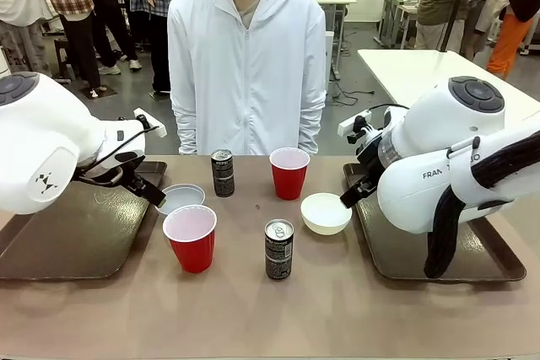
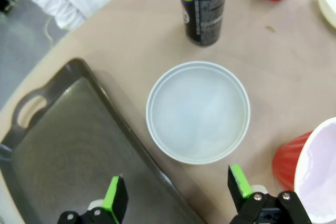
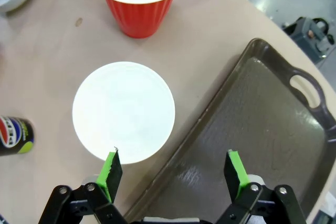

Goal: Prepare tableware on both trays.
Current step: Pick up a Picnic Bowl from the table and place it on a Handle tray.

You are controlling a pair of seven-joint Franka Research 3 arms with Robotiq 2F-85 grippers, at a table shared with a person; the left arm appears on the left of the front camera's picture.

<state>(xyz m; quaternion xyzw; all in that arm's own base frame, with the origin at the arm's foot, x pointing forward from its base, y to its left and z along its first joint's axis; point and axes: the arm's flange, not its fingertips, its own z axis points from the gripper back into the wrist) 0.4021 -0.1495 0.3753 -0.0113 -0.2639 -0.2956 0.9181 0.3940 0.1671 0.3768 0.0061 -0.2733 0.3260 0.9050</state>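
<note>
I'm looking across the bench (image 1: 337, 309). The two brown trays lie at either side of the front picture, the left tray (image 1: 67, 233) at lower left and the right tray (image 1: 396, 250) at lower right. All the tableware stands on the bench between them.

The left claw (image 2: 177, 186) hangs released, jaws wide, above the inner rim of the left tray. In its wrist picture one green pad is over the tray and the other over the bench. The left bowl (image 2: 198, 111) sits in the middle of that frame, just beside the tray's rim and untouched.

The right claw (image 3: 173, 169) is spread just as wide and grasps nothing. The right bowl (image 3: 123, 111) lies left of centre in its wrist picture, just beside the right tray's edge, and one pad shows in front of its near rim.

In the front picture the near cup (image 1: 191, 238) stands upright at lower centre-left, just in front of the left bowl. The far cup (image 1: 289, 172) is at centre with the far can (image 1: 223, 173) to its left. The near can (image 1: 278, 249) stands at lower centre. A person (image 1: 246, 65) in a white jacket stands at top centre, behind the bench.
</note>
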